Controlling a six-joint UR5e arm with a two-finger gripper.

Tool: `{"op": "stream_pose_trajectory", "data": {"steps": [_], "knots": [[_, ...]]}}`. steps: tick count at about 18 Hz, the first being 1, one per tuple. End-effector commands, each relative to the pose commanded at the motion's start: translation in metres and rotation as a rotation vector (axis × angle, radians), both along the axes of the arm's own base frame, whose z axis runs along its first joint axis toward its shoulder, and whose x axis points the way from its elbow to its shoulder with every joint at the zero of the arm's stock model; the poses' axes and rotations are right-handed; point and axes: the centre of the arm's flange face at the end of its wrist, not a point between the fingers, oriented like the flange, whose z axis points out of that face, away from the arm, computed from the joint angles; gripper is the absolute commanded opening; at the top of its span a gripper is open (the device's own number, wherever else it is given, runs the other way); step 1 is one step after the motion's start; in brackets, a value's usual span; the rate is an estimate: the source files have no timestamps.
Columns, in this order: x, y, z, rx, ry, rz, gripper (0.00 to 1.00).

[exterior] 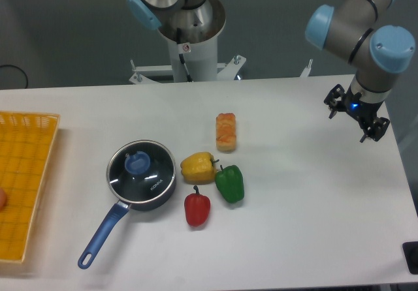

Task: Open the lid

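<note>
The round clear glass lid [142,169] with a thin metal rim and a blue centre knob [136,164] sits closed on the dark blue long-handled saucepan [104,232] at the left centre of the table. My gripper [356,115] hangs over the table's far right side, far from the lid. Its fingers look spread and hold nothing.
A yellow pepper [198,167], a green pepper [230,183] and a red pepper [197,207] lie just right of the saucepan. A bread-like roll [226,132] lies behind them. A yellow basket [23,180] stands at the left edge. The arm's base [189,30] stands behind the table.
</note>
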Motion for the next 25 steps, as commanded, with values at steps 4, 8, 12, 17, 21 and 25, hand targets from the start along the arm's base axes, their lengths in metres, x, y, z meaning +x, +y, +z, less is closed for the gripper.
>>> {"op": "stream_pose_trajectory", "data": {"steps": [4, 8, 12, 17, 21, 25], "knots": [[0.0, 0.0, 0.001, -0.001, 0.002, -0.012, 1.0], [0.005, 0.001, -0.004, -0.003, -0.007, -0.006, 1.0], [0.011, 0.002, 0.002, -0.008, 0.0, -0.001, 1.0], [0.029, -0.002, 0.026, -0.009, 0.032, 0.068, 1.0], [0.061, 0.0, 0.04, -0.007, 0.033, 0.099, 1.0], [0.097, 0.021, 0.042, 0.003, 0.018, 0.152, 1.0]]}}
